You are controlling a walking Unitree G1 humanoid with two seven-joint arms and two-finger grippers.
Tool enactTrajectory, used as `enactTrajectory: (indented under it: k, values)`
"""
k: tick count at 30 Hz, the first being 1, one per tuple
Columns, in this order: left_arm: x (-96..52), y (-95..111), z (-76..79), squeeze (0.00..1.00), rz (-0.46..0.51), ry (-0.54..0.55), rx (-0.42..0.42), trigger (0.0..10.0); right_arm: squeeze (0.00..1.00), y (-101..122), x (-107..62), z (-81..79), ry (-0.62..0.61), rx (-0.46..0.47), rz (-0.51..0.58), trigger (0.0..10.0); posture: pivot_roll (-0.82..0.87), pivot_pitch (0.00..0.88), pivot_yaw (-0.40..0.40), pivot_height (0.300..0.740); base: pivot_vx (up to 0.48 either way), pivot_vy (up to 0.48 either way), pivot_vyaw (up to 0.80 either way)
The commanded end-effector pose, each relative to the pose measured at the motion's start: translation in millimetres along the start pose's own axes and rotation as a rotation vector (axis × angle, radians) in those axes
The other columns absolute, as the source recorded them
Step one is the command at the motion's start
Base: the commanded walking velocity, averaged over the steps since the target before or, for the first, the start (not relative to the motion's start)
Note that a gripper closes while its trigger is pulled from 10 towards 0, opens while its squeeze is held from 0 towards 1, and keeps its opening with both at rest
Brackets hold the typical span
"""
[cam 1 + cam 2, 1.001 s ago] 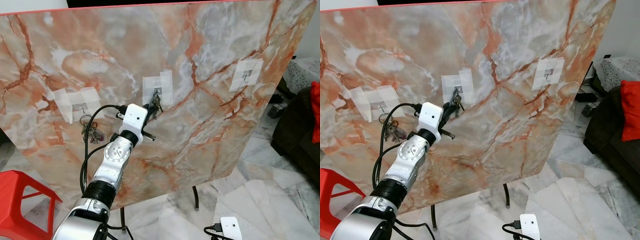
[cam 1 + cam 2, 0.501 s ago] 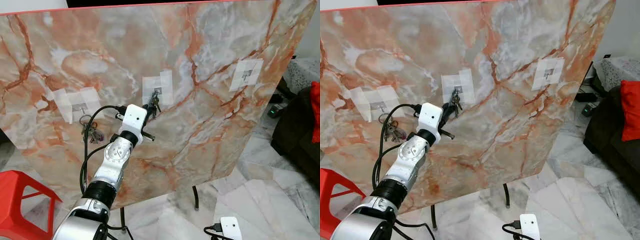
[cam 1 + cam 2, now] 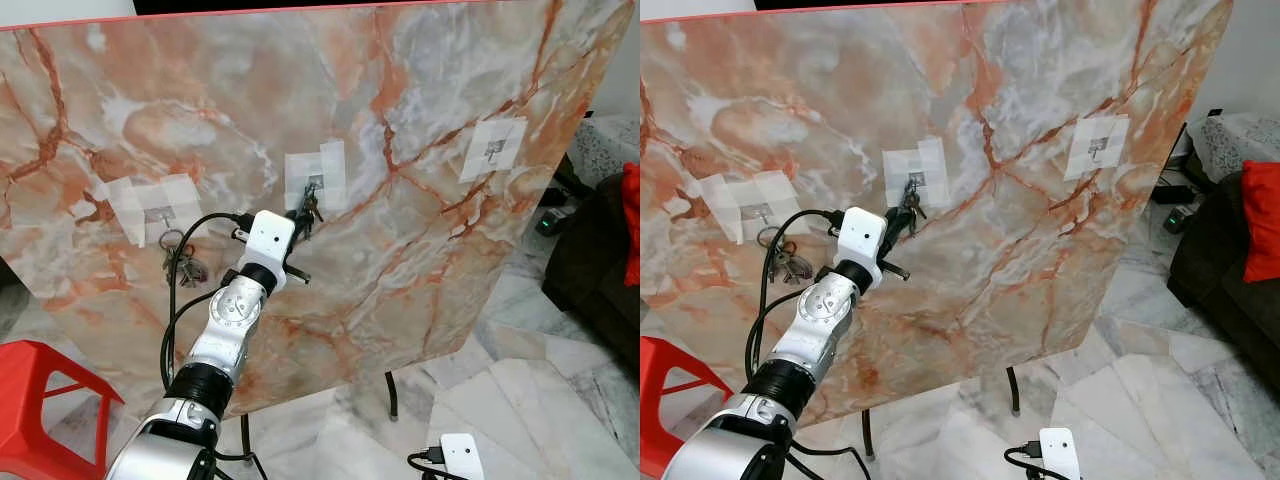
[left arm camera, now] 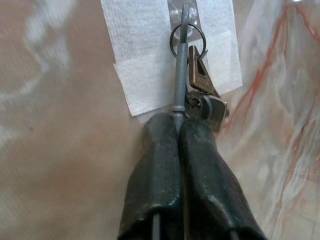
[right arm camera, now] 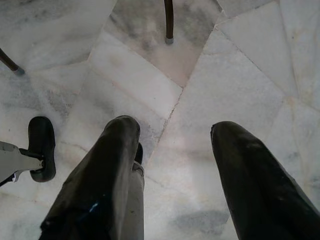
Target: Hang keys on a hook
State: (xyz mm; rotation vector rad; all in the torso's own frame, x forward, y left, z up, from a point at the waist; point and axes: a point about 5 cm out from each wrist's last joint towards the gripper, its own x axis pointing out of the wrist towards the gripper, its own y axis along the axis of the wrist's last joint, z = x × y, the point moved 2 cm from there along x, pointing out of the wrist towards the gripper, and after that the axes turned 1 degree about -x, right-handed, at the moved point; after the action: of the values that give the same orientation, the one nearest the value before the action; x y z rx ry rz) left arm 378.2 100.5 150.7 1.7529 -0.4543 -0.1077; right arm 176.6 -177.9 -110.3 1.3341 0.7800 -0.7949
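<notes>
Left eye view: big marble-patterned board (image 3: 420, 200) stands tilted on thin legs over a marble floor (image 3: 540, 400), with three taped patches. Red stool (image 3: 40, 390) at lower left. Left arm reaches up to the middle patch (image 3: 316, 176); left gripper (image 4: 179, 125) fingers pressed together, pinching the keys (image 4: 197, 87) by a grey stem, ring looped at the middle hook (image 4: 185, 11). Another key bunch (image 3: 180, 255) hangs under the left hook (image 3: 160, 213). Right hook (image 3: 494, 148) bare. Right gripper (image 5: 175, 130) hangs over the floor, fingers spread. No readable writing anywhere.
</notes>
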Motion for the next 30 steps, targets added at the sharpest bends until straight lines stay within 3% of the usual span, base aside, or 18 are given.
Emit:
enactTrajectory:
  k: [1, 20, 27, 30]
  values:
    - [-2.3, -5, 2.5, 0.63, -0.019, -0.012, 0.016, 10.0, 0.00, 0, -0.1, 1.5, -0.003, 0.002, 0.001, 10.0, 0.02, 0.000, -0.043, 0.740, 0.000, 0.000, 0.00]
    - [-8.5, -8, 0.5, 0.58, -0.014, 0.004, 0.009, 10.0, 0.00, 0, -0.1, 1.6, -0.003, 0.003, 0.002, 10.0, 0.01, 0.000, -0.042, 0.740, 0.000, 0.000, 0.00]
    - [-26.9, -25, -4.0, 0.55, -0.060, 0.009, 0.009, 10.0, 0.00, 0, -0.1, 1.8, -0.001, 0.000, 0.001, 10.0, 0.02, 0.000, -0.043, 0.740, 0.000, 0.000, 0.00]
    - [-43.5, -40, -6.9, 0.50, -0.101, 0.009, 0.015, 10.0, 0.00, -1, -0.2, 1.7, -0.002, 0.002, 0.001, 10.0, 0.01, 0.000, -0.042, 0.740, 0.000, 0.000, 0.00]
